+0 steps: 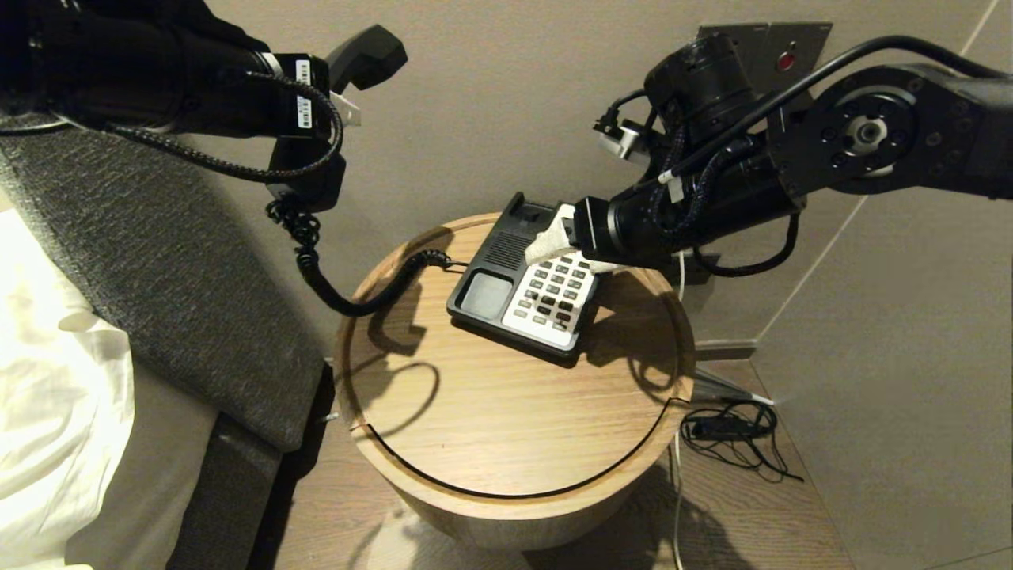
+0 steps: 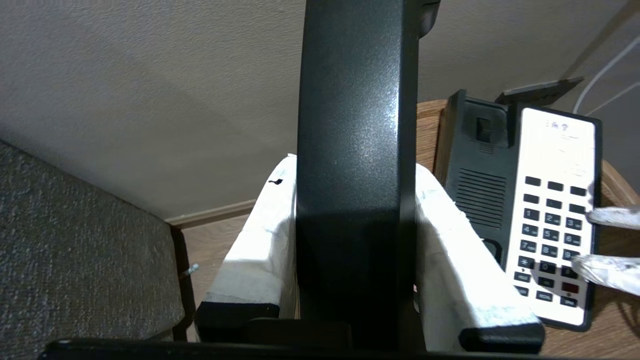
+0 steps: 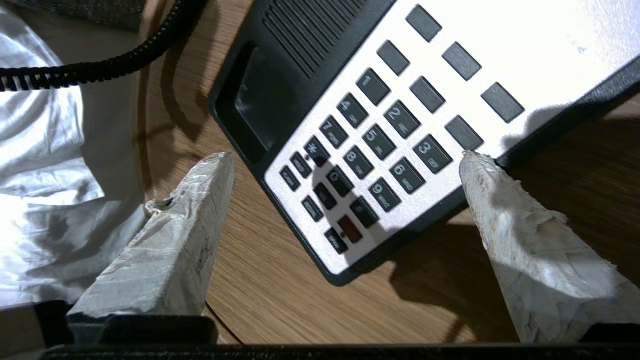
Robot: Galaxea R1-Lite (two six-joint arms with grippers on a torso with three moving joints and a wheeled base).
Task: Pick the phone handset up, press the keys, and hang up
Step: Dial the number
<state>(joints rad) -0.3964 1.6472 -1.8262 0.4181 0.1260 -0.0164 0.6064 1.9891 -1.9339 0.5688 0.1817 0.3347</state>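
The left end effector (image 2: 356,260) grips the handset (image 2: 356,125) well above the phone base (image 1: 522,289), clearing the keypad. The right end effector (image 3: 345,200), fingers spread wide, hovers over the keypad (image 3: 370,145) to press.

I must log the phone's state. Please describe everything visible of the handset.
The handset is black, smooth plastic with a slight sheen. The left gripper is shut on its middle, holding it in the air, left of the phone base, near the wall. A black coiled cord hangs from its lower end to the base.
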